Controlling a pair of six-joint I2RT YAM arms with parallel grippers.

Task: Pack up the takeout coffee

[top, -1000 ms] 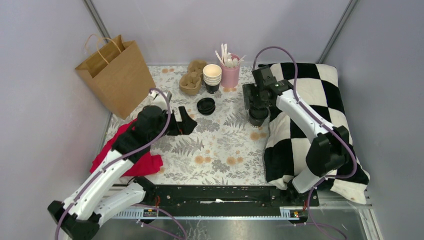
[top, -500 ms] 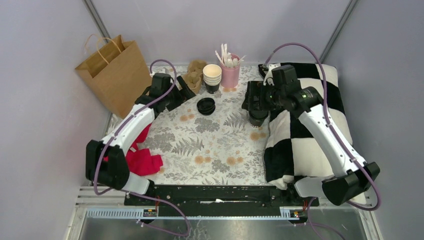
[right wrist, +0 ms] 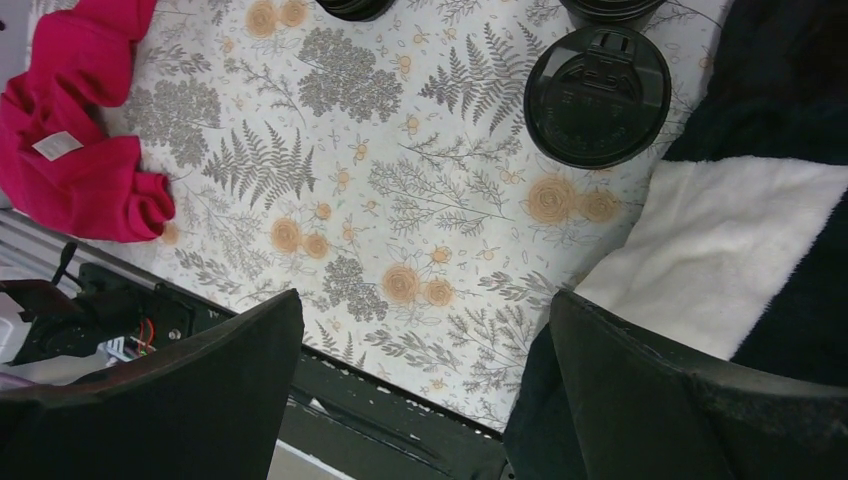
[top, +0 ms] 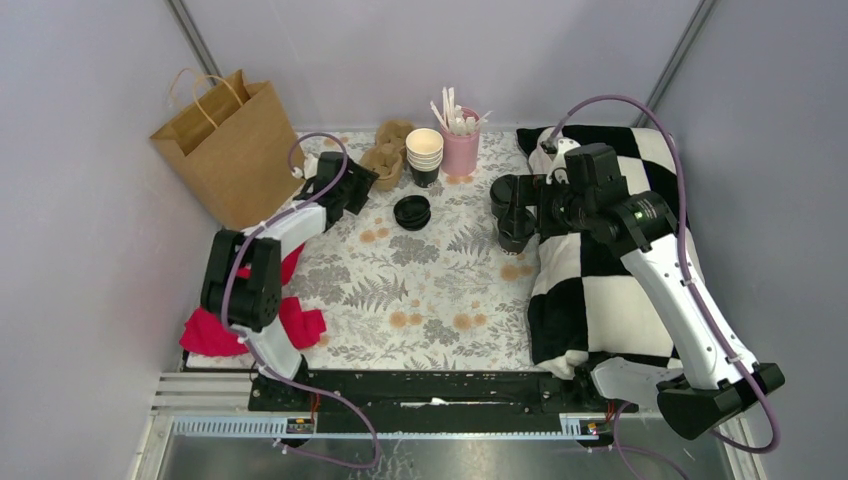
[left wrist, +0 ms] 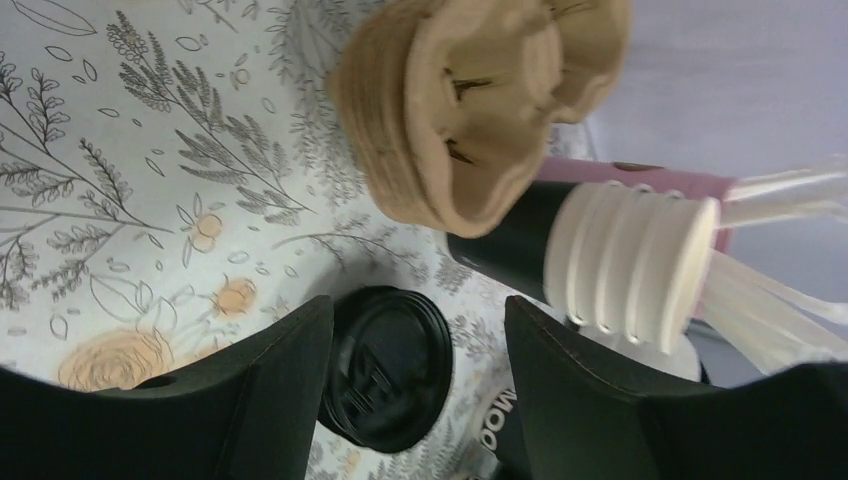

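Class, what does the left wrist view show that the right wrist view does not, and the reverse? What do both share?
Only left wrist: the brown moulded pulp cup carrier, the nested stack of cream-rimmed black cups, the pink tumbler of white stirrers. Only right wrist: the crumpled red cloth, the black-and-white checked blanket, the round black lid of the paper cup. Both: the floral tablecloth.

- left arm: elbow folded back near base, white forearm reaching forward and slightly inward, wrist rolled sideways
- left gripper: fingers apart, decent gap, nothing pinched between
- right arm: stretched way out, long white link rising from base, upper part bent inward toward centre
- right gripper: fingers spread wide, nothing in there either
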